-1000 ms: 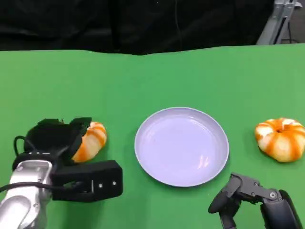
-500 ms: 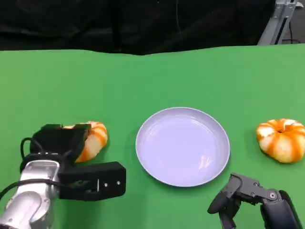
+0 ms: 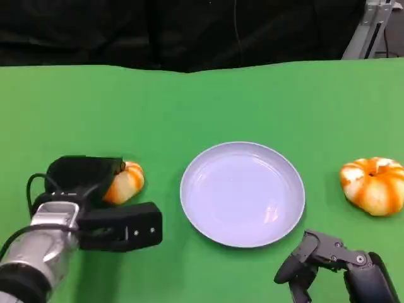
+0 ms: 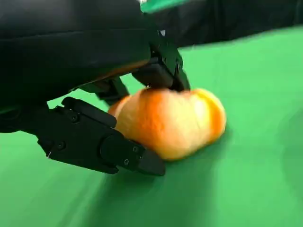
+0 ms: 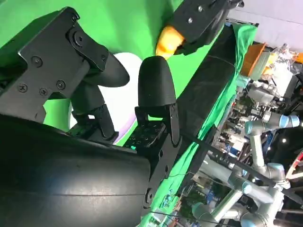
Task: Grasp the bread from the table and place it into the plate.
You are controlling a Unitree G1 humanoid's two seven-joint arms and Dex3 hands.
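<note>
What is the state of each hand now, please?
Left hand: closing around bread, grip uncertain.
Right hand: holds nothing, fingers shut.

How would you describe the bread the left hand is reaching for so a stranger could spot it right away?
Start at the round plate in the middle of the green table. On its left lies the bread, an orange-and-cream striped bun under the left hand. The other bun, right of the plate, lies with no hand on it.

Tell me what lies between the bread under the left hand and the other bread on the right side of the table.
In the head view, the plate lies between the bread under the left hand and the other bread; bare green table elsewhere.
</note>
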